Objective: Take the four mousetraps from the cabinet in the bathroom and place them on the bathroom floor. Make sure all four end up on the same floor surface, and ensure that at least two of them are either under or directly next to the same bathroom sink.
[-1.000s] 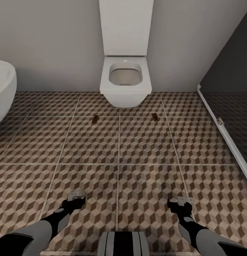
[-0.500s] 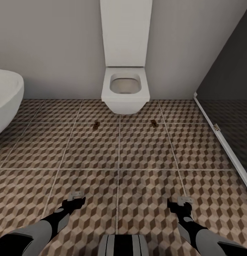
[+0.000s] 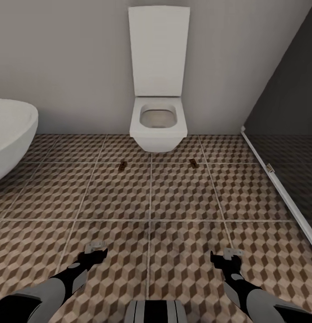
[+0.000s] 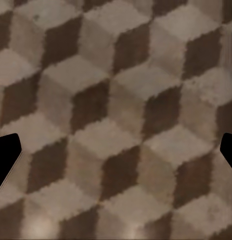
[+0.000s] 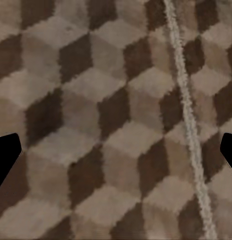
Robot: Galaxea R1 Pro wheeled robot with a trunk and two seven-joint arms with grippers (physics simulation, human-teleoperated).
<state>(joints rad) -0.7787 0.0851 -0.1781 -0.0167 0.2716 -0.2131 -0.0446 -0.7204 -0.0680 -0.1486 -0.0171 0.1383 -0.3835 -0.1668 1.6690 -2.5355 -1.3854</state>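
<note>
Two mousetraps lie flat on the bathroom floor (image 3: 182,197), well ahead of both grippers: left mousetrap (image 3: 122,165) far forward of the left gripper (image 3: 95,249), right mousetrap (image 3: 193,163) far forward of the right gripper (image 3: 226,256). Both sit just in front of the white toilet (image 3: 158,123), one to each side. Both grippers hang over bare tile, fingers spread apart, holding nothing. White bathtub (image 3: 10,134) beyond the left gripper.

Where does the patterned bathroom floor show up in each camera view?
Head view: the bathroom floor covers the lower half, below the toilet.
Left wrist view: beyond the left gripper, cubes large.
Right wrist view: beyond the right gripper, crossed by a grout line.
Shared landmark: the cube pattern.
</note>
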